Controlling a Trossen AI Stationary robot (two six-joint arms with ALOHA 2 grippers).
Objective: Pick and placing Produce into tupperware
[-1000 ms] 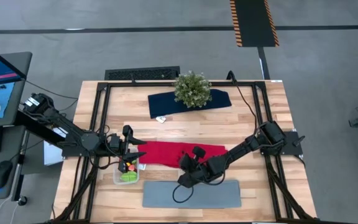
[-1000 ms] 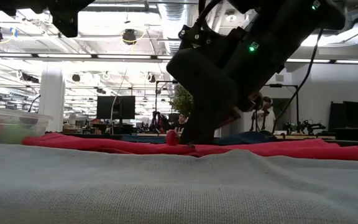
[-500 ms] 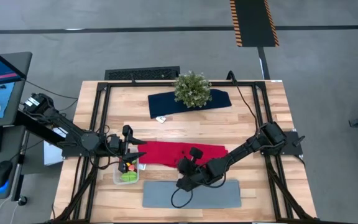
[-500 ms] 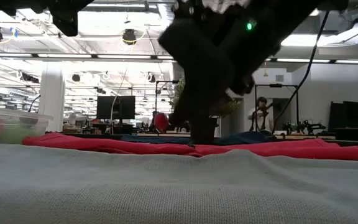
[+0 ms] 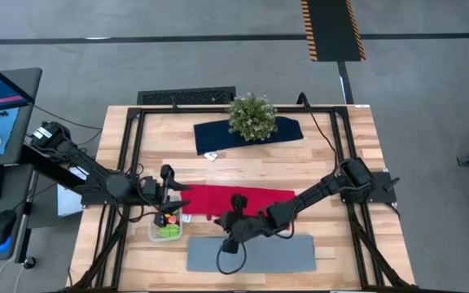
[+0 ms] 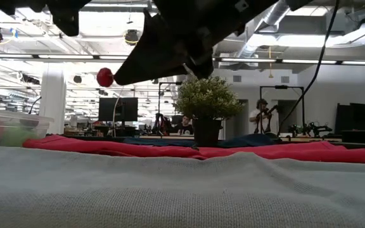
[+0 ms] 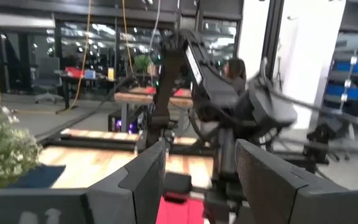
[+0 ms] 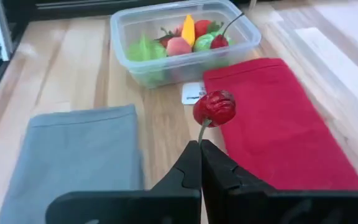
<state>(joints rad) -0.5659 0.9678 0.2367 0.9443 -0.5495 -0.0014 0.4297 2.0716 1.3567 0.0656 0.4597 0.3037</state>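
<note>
My right gripper [image 8: 201, 148] is shut on a small round red toy fruit [image 8: 214, 107] with a thin green stem. It is above the table between the red cloth [image 5: 243, 199] and the grey mat [image 5: 251, 254], right of the tupperware [image 8: 182, 40]. The low view shows the fruit [image 6: 105, 77] high in the air. The clear tupperware [image 5: 166, 226] rests on the table near its left edge and holds green, yellow, pink and red toy produce. My left gripper [image 7: 197, 180] is open and hovers by the tupperware's far side [image 5: 169, 199]. My right gripper pinches the fruit's green stem [image 8: 202, 132] between its two fingertips [image 8: 191, 155], at the stem's free end. The fingers slant down from the table's right toward its left. The red fruit sticks out beyond the fingertips, lifted clear of cloth and table.
A bushy potted plant [image 5: 252, 116] stands on a dark blue cloth [image 5: 218, 134] at the far side. A small white tag [image 8: 193, 92] lies on the wood between the tupperware and the red cloth. The black frame rails [image 5: 129, 163] run along the table's edges.
My right gripper has risen from the red cloth and travelled toward the table's left, toward the tupperware, carrying the red fruit. The fruit, which lay on the cloth a second ago, is now lifted well clear. My left arm has kept still.
</note>
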